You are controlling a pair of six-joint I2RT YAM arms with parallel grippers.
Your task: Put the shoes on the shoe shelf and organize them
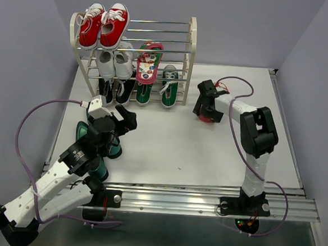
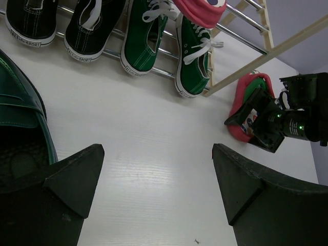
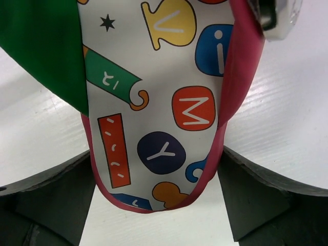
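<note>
Overhead, we see the left end effector hanging over the tabletop, with the dark teal high heels just behind it, beside its own arm. Ahead of it stands the shoe shelf. It carries red sneakers on top, white sneakers a tier down, and black sneakers on the lowest rods. The green sneakers sit to the right of the black pair, with a shelved flip-flop above them. The right end effector is down on the loose flip-flop, which sits on the tabletop just outside the shelf's right frame.

From the left wrist, we find the fingers spread wide with only bare tabletop between them. One teal heel lies just left of the left finger. The green sneakers are straight ahead, and the shelf's cream post stands between them and the loose flip-flop far ahead to the right.

From the right wrist, the fingers bracket the loose flip-flop's lettered footbed, their tips by its pink rim on both sides and still open across its width. Its green strap lies ahead to the left.
</note>
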